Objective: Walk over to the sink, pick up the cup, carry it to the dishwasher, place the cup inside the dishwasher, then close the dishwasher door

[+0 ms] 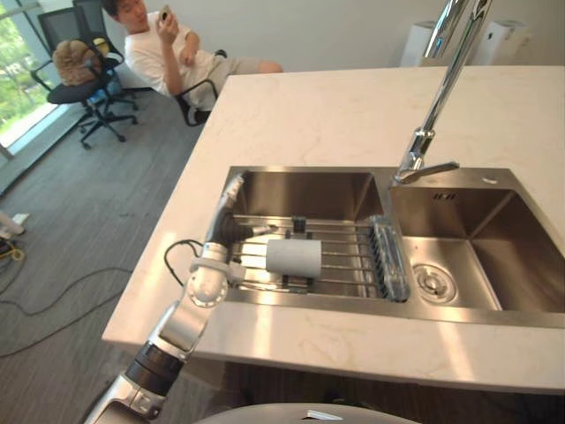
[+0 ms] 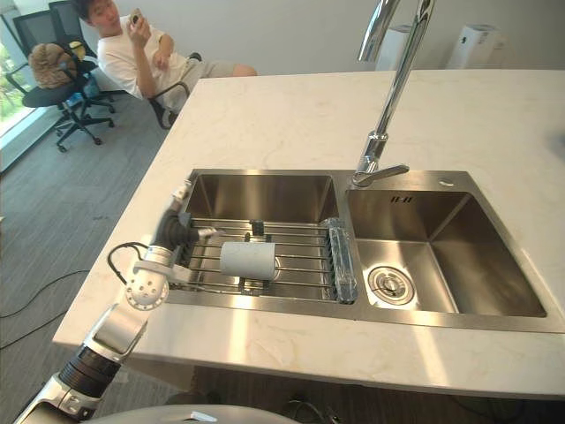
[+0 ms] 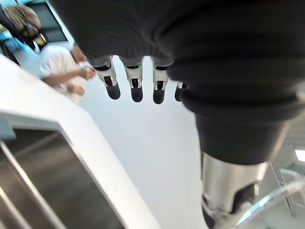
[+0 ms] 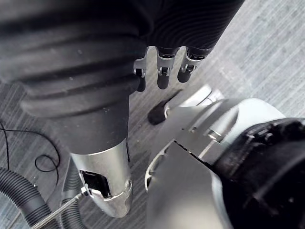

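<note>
In the left eye view the cup (image 1: pixel 293 257) lies on its side on the wire rack (image 1: pixel 344 261) in the left basin of the sink (image 1: pixel 521 247), with the left hand (image 1: pixel 231 230) just beside it at its 10 o'clock. The left wrist view shows its fingers (image 3: pixel 136 89) straight and apart, holding nothing. In the right wrist view the right hand (image 4: pixel 163 72) is above the grey floor (image 4: pixel 267 43), fingers loose and empty.
</note>
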Tool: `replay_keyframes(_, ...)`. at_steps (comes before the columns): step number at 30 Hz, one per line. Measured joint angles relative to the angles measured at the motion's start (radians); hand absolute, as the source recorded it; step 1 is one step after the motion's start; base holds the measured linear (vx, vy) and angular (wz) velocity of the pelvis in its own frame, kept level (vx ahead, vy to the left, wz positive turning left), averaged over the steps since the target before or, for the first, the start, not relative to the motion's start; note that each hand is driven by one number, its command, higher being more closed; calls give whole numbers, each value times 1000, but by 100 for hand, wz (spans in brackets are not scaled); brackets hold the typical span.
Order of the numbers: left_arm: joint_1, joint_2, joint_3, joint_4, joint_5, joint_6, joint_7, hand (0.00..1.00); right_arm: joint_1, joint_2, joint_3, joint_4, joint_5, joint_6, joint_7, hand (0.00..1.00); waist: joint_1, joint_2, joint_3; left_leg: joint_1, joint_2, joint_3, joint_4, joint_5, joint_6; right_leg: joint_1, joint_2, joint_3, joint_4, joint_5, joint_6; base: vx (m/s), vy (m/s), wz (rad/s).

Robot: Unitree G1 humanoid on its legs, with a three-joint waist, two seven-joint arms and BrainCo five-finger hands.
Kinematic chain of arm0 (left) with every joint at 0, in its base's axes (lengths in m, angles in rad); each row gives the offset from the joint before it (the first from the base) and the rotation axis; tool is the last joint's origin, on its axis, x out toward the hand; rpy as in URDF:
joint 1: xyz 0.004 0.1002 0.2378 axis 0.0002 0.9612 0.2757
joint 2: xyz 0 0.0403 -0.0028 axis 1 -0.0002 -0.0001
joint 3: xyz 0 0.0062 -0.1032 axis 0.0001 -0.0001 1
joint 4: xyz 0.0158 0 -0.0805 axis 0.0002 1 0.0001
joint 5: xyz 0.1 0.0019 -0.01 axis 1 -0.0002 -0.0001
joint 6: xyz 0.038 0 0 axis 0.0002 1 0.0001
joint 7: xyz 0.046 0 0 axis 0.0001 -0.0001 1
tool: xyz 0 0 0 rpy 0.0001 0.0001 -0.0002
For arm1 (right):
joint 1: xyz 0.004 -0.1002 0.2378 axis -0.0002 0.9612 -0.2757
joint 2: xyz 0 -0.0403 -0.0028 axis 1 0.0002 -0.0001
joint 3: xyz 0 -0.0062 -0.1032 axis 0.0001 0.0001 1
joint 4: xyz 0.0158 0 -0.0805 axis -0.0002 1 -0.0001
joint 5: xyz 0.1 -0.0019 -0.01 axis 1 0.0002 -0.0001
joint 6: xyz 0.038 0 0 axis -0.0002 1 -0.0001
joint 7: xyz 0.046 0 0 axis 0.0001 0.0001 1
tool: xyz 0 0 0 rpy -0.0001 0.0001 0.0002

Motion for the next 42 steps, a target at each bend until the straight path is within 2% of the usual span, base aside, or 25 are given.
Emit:
replay_keyframes(2,0,-5,-3,3,1,4,-3,0,-1,30,16,-1,31,3,-9,0,-12,-32,-3,29,-14,15,-89,28,-5,-1,-9,3,-28,9,1,141,4,-16)
replay_keyframes(4,-3,-6,-3,16,12,4,-18,0,6,31,44,-8,33,4,-17,0,-22,-42,-6,46,-26,15,-159,69,5,-7,-15,-2,-45,20,1,129,-4,2)
replay_keyframes(9,-4,2,-2,34,15,29,-60,0,16,26,84,-45,32,-10,-42,0,-15,-25,-14,94,-25,26,-226,81,2,16,-9,-4,-63,13,14,120,-23,-2)
replay_keyframes(13,-3,12,-18,36,-1,49,-165,0,14,19,123,-78,33,-17,-61,0,-8,-24,-19,100,-11,39,-244,80,-4,12,2,-7,-63,9,20,52,-21,-4)
replay_keyframes(16,0,20,-59,39,59,53,-197,0,0,21,126,-86,32,-18,-62,0,-8,-25,-20,106,-10,39,-245,79,-5,18,3,-17,-63,9,20,-7,1,1)
replay_keyframes(17,0,25,-73,40,88,51,-197,0,-4,21,127,-87,33,-18,-62,0,-9,-27,-21,110,-10,39,-245,79,-5,22,2,-22,-64,9,20,-40,7,4)
replay_keyframes(20,12,34,-78,55,166,7,-196,0,-4,19,160,-86,33,-18,-59,0,-11,-38,-32,117,-10,41,-245,80,-7,29,2,-23,-71,9,20,-65,7,2)
replay_keyframes(22,12,34,-84,76,177,-30,-196,0,-3,21,165,-83,32,-29,-45,0,-13,-46,-37,117,-10,41,-248,84,-8,27,2,-25,-71,9,20,-79,-1,0)
replay_keyframes(27,14,58,-177,90,187,-110,-193,0,15,25,184,-77,32,-75,-14,0,-28,-55,-55,111,-10,46,-283,100,-10,-2,5,-20,-71,9,19,-49,-4,-3)
replay_keyframes(34,14,72,-199,91,328,-117,-125,0,30,25,190,-71,32,-116,-12,0,-48,-50,-65,115,-6,42,-299,114,-11,-3,11,-23,-71,13,14,0,0,0)
replay_keyframes(42,5,107,-216,96,525,-120,-32,0,28,28,188,-70,32,-126,-8,0,-55,-49,-66,115,-6,40,-300,114,-11,-3,11,-25,-71,12,16,-1,0,1)
